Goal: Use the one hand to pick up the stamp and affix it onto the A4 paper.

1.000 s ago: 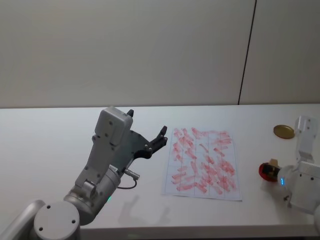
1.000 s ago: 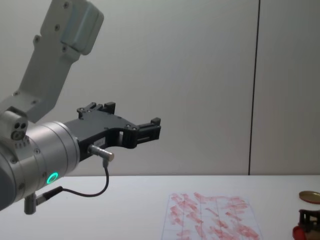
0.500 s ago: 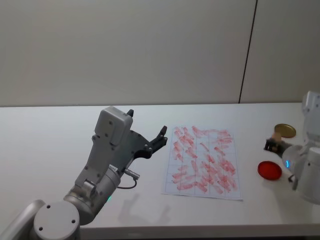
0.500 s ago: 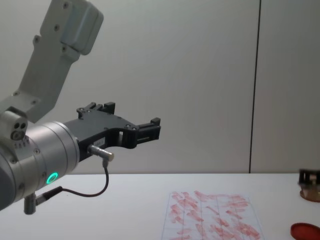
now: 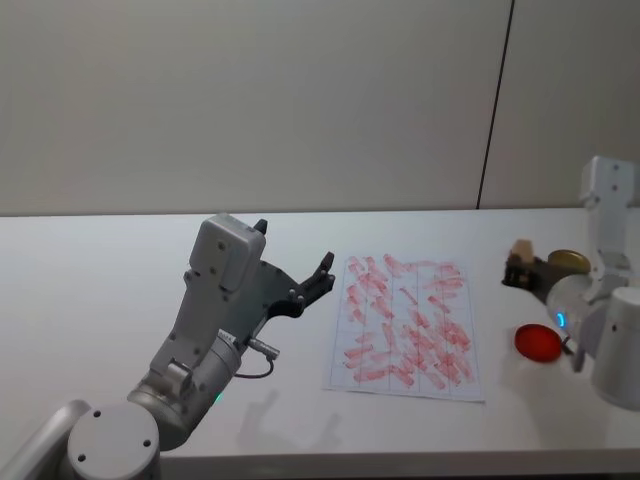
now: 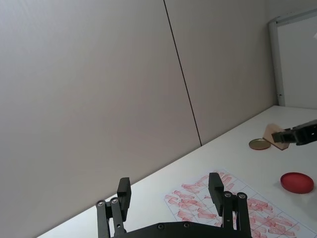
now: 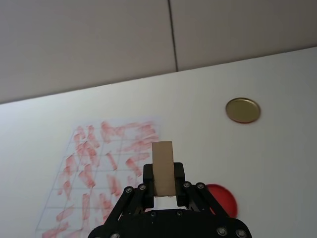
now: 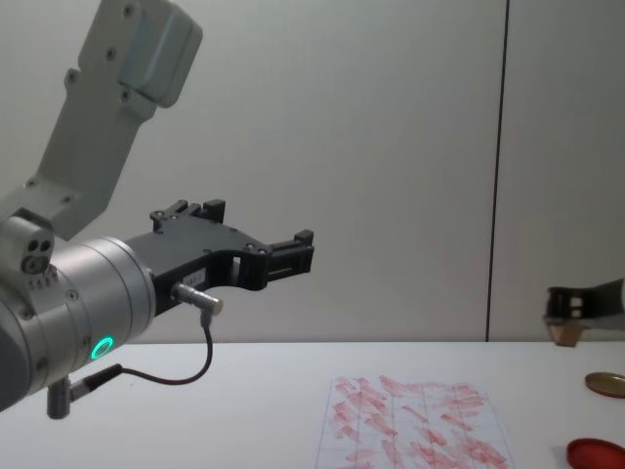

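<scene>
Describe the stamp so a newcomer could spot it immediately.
Find the white A4 paper covered in red prints, then look to its right, where the right gripper hangs above the table. The stamp is the tan block between its black fingers. Unlike the round red ink pad and gold lid lying nearby, it is rectangular and held aloft.
</scene>
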`<state>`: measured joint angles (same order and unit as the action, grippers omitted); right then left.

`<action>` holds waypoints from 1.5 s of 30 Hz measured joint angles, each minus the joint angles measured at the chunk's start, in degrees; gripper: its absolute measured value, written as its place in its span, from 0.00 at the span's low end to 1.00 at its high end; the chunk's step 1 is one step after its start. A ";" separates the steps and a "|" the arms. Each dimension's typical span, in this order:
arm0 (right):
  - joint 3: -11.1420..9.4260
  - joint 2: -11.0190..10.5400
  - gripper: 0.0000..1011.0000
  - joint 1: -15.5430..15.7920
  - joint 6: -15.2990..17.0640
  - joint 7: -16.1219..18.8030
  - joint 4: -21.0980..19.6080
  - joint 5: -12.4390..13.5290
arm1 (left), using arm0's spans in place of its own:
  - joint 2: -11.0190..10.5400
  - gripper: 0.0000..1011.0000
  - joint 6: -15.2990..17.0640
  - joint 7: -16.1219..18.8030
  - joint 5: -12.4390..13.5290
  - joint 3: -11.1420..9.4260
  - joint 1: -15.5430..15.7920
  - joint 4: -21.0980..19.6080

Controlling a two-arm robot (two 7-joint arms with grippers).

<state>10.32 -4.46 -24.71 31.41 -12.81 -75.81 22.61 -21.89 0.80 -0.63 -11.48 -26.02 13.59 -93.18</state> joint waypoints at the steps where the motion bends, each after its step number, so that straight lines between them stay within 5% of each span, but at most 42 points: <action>1: 0.19 0.07 0.22 0.15 0.38 0.28 -0.24 -0.22 | 0.00 0.98 0.00 0.00 0.00 0.00 0.00 0.00; 18: 4.25 2.00 0.22 2.79 5.53 5.05 -0.02 -3.09 | 0.00 0.98 0.00 0.00 0.00 0.00 0.00 0.00; 27: 5.07 2.97 0.22 2.67 6.39 5.76 4.25 -3.66 | 0.00 0.98 0.00 0.00 0.00 0.00 0.00 0.00; 45: 4.97 5.15 0.22 -2.31 3.65 8.55 17.06 -3.97 | 0.00 0.98 0.00 0.00 0.00 0.00 0.00 0.00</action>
<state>15.28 0.68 -27.02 35.05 -4.25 -58.75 18.64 -21.89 0.80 -0.63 -11.48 -26.03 13.59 -93.18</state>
